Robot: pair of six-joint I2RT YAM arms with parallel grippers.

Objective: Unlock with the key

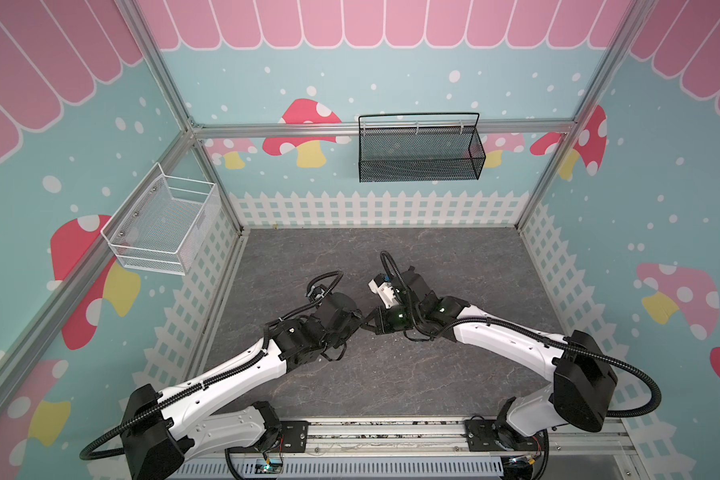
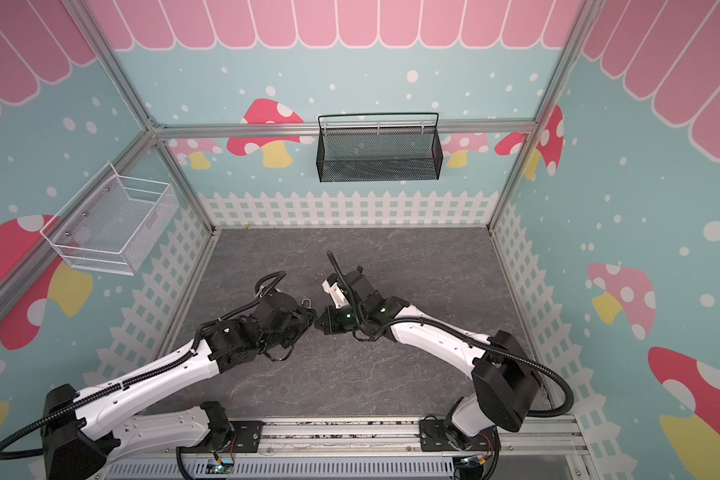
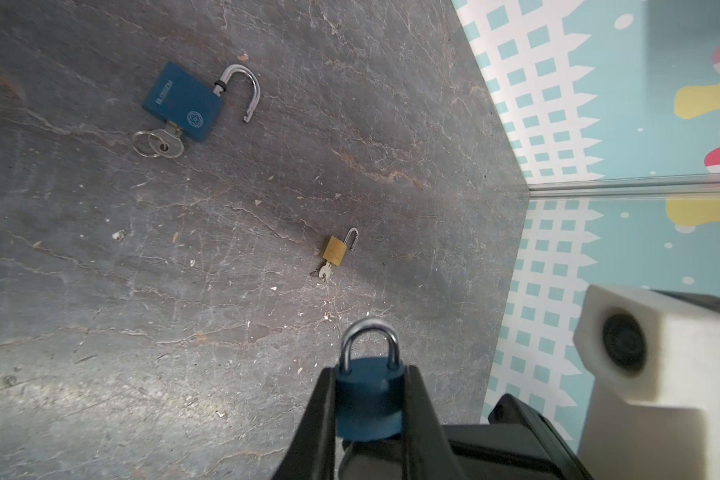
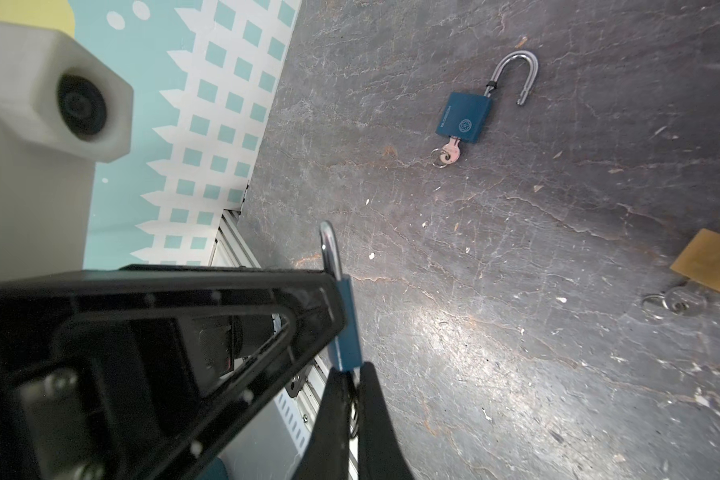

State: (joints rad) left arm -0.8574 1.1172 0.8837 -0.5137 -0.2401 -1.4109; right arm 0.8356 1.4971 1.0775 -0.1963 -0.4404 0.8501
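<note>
Left wrist view, and here's the grip: the left gripper [image 3: 369, 374] is clamped on the flanks of a small blue padlock [image 3: 368, 409]. It sits lower centre of frame, held off the grey table [image 3: 100, 332], with the shackle [image 3: 368, 323] pointing away. That looks like a brace to me: one arm steadies the body so the other can turn.

Over to the right wrist view, where the same lock is edge-on near centre. The right gripper [image 4: 352, 372] has its fingers pressed together right at the lock's underside, a glint of ring wire between them. I judge that's the key, though its blade is hidden.

Both shackle legs sit down in the body, so it reads as locked. The casing is matte blue, the loop bright steel.

Upper left in the left wrist view, a large blue padlock [image 3: 181, 102] lies sprung open. A brass padlock [image 3: 335, 250] lies mid-frame, likewise open.
</note>
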